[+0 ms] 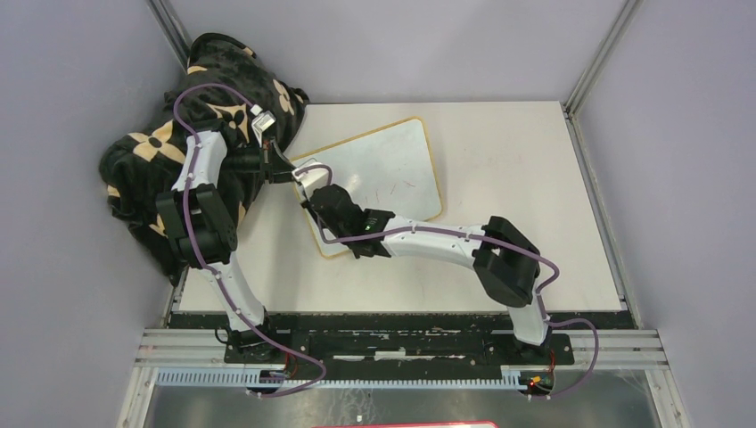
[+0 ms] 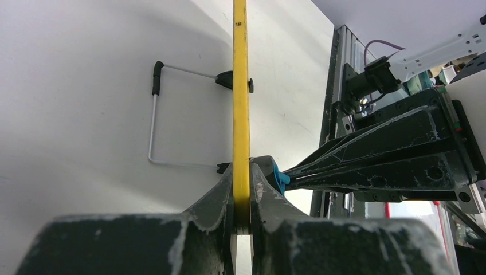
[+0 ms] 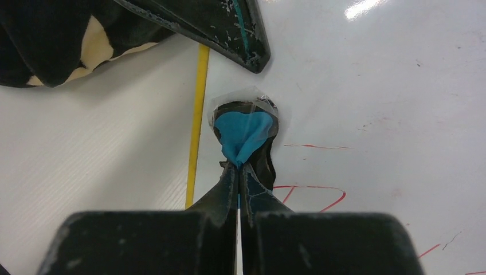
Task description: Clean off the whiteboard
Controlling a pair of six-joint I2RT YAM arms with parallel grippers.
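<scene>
The whiteboard [image 1: 392, 165] lies tilted on the table, white with a thin yellow frame [image 3: 198, 114]. Red strokes [image 3: 309, 189] remain on its surface [image 3: 372, 86] near my right fingers. My left gripper [image 1: 283, 169] is shut on the board's left edge. In the left wrist view the yellow frame [image 2: 240, 86] runs edge-on between its jaws [image 2: 242, 180]. My right gripper [image 1: 314, 185] is shut on a small blue wiping pad [image 3: 243, 129], which it presses on the board just inside the frame [image 3: 238, 166]. The pad also shows in the left wrist view [image 2: 281, 177].
A black-and-tan flower-patterned blanket [image 1: 205, 107] is heaped at the table's back left, under my left arm; it also shows in the right wrist view [image 3: 46, 40]. The board's wire stand with black feet [image 2: 153, 77] shows behind the frame. Walls enclose the white table [image 1: 517, 178].
</scene>
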